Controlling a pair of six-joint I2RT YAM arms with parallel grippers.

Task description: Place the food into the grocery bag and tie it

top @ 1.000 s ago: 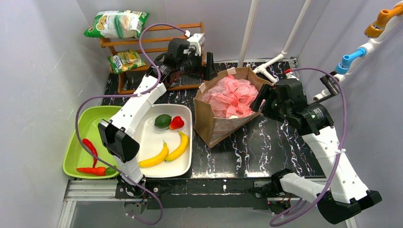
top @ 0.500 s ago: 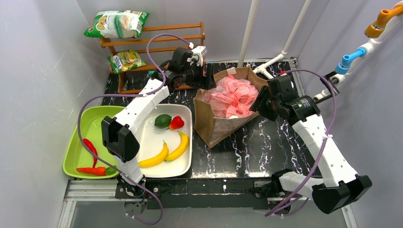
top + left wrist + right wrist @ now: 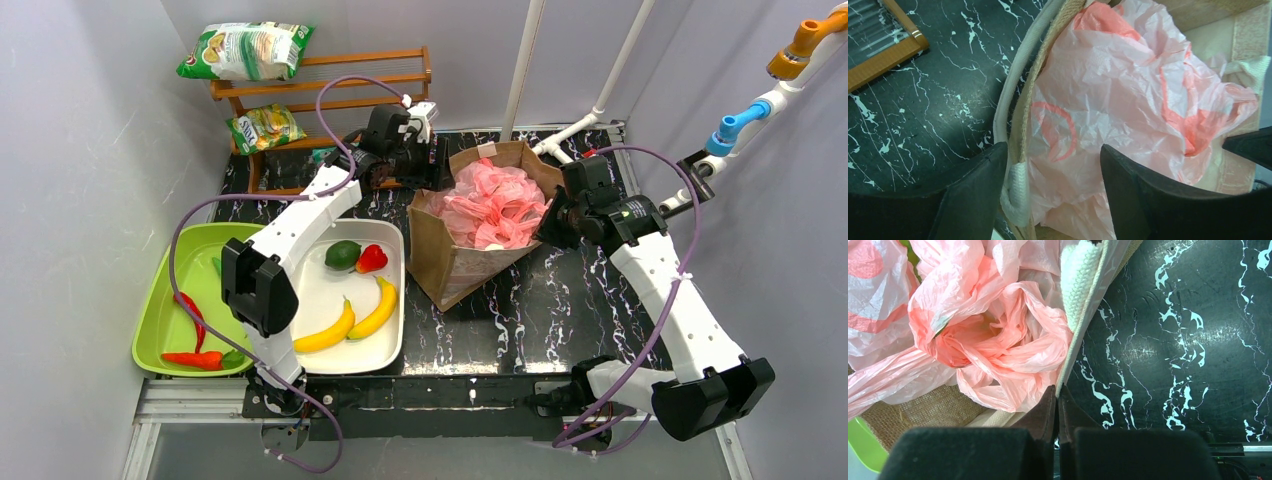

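**A:** Grippers at the stiff, open-topped brown bag (image 3: 450, 268), one on each side of it. Crumpled inside sits the thin, translucent pink plastic grocery bag (image 3: 490, 205), red prints showing, bulging up past the rim.

**B:** Take the left gripper (image 3: 1053, 150) first. Its jaws are apart and straddle the brown bag's rim on the left arm's side. One black finger (image 3: 975, 192) is outside the wall, over the black marbled table top (image 3: 923, 100). The other finger (image 3: 1140, 200) is inside, above the pink plastic. Nothing is clamped.

**A:** And the pink film lies right between and beneath those fingers, up against the white-trimmed rim. Touching them? From the wrist view I can't tell.

**B:** Now the right gripper (image 3: 1058, 392), on the opposite side of the brown bag. Its jaws are together, and the thin edge of the rim runs straight into the pinch, below a white woven handle (image 3: 1078, 275).

**A:** Folds of the pink bag bunch against the finger on the inner side there. Whether any film is caught in the pinch along with the rim, I can't say.

**B:** And the food? It's outside the brown bag, on the left arm's side. A white rectangular tray (image 3: 318, 290) sits just beside it, carrying a curved yellow plastic banana (image 3: 325, 332) and a second banana (image 3: 378, 308), side by side.

**A:** A round green fruit (image 3: 343, 254) and a small red one (image 3: 371, 259) share that tray, at the end nearer the left gripper. Both bananas lie well apart from either gripper.
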